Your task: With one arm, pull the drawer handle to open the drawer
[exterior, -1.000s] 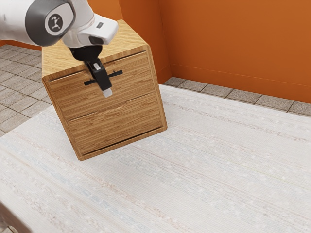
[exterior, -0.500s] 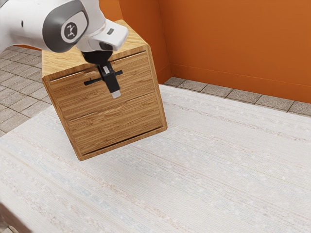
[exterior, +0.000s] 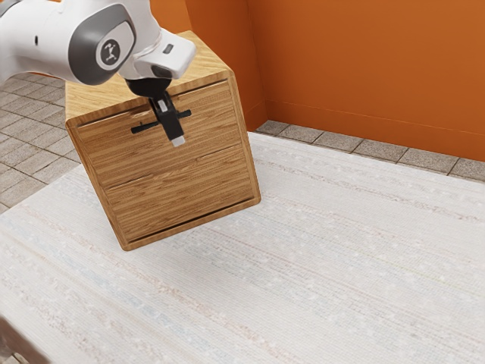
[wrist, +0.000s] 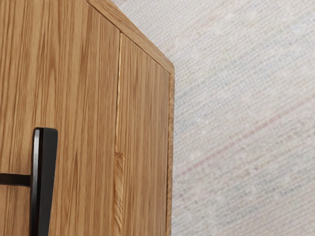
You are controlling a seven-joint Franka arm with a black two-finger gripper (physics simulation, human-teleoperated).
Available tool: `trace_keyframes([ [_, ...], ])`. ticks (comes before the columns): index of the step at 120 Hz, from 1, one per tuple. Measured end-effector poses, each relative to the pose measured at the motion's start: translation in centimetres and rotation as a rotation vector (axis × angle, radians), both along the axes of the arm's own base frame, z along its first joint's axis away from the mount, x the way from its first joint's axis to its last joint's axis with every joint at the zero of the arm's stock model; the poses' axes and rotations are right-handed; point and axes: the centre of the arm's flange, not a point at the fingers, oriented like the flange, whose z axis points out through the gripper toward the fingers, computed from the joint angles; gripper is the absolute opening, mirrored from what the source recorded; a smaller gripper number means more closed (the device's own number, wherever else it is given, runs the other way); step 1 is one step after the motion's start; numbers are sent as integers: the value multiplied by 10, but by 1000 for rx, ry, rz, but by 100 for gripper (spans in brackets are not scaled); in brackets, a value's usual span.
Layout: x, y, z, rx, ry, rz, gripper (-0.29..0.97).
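A light wooden cabinet (exterior: pixel 178 186) stands on the pale carpet at the exterior view's left, with two drawer fronts on the side facing me. The top drawer (exterior: pixel 208 114) carries a thin black bar handle (exterior: pixel 142 128) and sits flush with the cabinet's frame. My black gripper (exterior: pixel 176 139) hangs in front of that drawer and crosses the middle of the handle, with its pale tip just below the bar. The wrist view looks at the wood front, with one end of the handle (wrist: pixel 43 182) close by the hand.
The lower drawer (exterior: pixel 189 193) has no handle that I can see. Pale carpet (exterior: pixel 341 258) spreads to the exterior view's right and front. An orange wall (exterior: pixel 364 61) with a grey tile strip stands behind, and the cabinet's back corner is near it.
My hand moved a little toward the exterior view's right along the handle. It then drew slightly up and in toward the drawer front. The drawer has not moved.
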Motion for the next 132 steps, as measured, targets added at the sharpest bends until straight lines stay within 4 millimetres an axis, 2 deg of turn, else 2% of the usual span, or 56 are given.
trace_keyframes([
  [33,0,7,0,5,-5,1,68],
  [83,8,14,-15,6,16,2,67],
  [116,8,15,-19,1,23,4,61],
  [132,8,13,-18,1,22,1,52],
])
